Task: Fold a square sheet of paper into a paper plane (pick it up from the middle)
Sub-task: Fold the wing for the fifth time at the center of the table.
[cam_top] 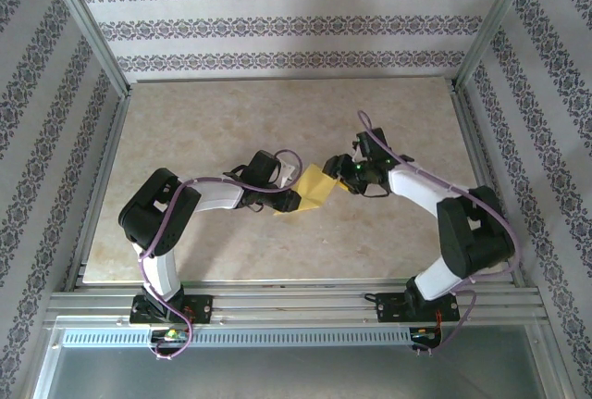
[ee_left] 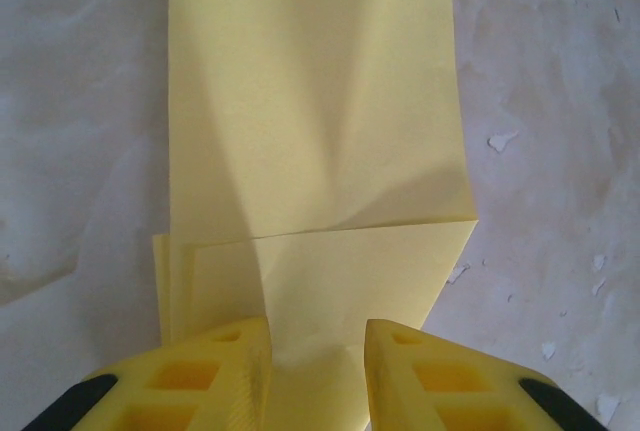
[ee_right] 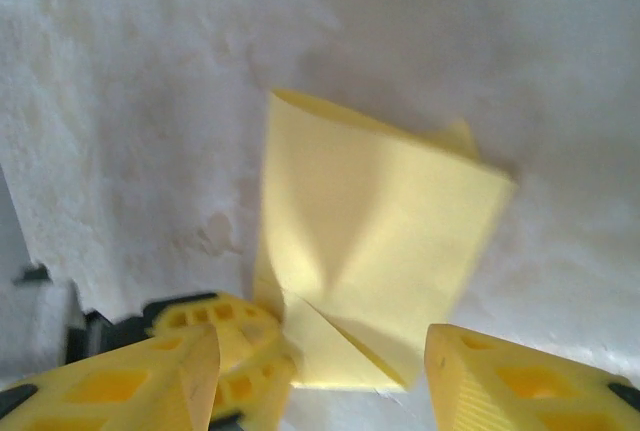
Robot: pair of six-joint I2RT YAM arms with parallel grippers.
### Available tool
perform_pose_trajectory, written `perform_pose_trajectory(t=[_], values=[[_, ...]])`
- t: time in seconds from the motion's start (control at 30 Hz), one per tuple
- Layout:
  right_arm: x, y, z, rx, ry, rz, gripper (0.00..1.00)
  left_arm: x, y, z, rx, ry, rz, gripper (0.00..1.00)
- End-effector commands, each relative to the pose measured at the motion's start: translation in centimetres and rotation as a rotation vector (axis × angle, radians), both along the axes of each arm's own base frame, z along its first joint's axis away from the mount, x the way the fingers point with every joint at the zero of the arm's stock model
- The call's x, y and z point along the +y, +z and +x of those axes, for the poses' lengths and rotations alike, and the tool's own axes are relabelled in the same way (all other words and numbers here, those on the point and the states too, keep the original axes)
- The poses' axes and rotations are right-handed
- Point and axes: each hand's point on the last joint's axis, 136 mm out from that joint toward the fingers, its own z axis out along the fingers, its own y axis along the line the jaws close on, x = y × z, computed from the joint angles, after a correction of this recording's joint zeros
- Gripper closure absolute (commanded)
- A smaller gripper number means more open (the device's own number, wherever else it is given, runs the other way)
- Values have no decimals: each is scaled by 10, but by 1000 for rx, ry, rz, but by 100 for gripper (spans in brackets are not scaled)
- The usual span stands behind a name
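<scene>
The square sheet of paper (cam_top: 316, 186) is yellow and folded into layers, with a diagonal crease at its near corner, and it rests on the table between the two arms. In the left wrist view the paper (ee_left: 320, 131) stretches away from my left gripper (ee_left: 318, 336). Its jaws stand a little apart with their tips on the sheet and a small wrinkle between them. My left gripper (cam_top: 294, 199) is at the sheet's left edge. My right gripper (ee_right: 320, 341) is partly open, its fingers on either side of the paper's (ee_right: 380, 241) near corner without touching it. The left gripper's fingers (ee_right: 225, 336) show at that corner.
The marbled beige table (cam_top: 277, 130) is bounded by aluminium rails and patterned walls. My right gripper (cam_top: 344, 175) sits just right of the sheet. Small white flakes (ee_left: 503, 139) lie on the surface to the right of the paper.
</scene>
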Motion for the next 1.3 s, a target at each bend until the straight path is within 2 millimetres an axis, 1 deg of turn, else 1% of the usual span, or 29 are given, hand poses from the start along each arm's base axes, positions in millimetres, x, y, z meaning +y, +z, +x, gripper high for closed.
perform_pose_trajectory(t=[0.0,0.1,0.13,0.2,0.27,0.37,0.43,0.53,0.63,0.83,1.0,1.27], values=[[0,-10,-16,53,-98,78,41,16,-28,-12,178,157,23,68],[0,-14,-24,67,-165,100,40,15,-30,-14,228,216,-19,70],[1,-16,-25,69,-179,89,40,12,-26,-14,232,221,-48,71],[3,-20,-27,80,-193,81,40,7,-17,-10,218,225,-90,71],[4,-27,-27,95,-199,80,40,2,0,-3,193,223,-116,71],[9,-30,-25,105,-185,78,40,1,22,5,157,236,-128,71],[15,-29,-24,105,-160,82,41,1,32,6,148,251,-143,72],[26,-32,-24,124,-130,86,42,-1,37,6,148,267,-159,74],[34,-38,-25,141,-115,87,43,2,35,8,145,285,-149,76],[42,-45,-26,160,-100,98,46,5,13,10,183,313,-100,83],[44,-47,-26,157,-95,103,47,14,5,12,191,366,-60,86],[56,-47,-26,146,-57,144,47,21,-9,6,269,454,-71,86]])
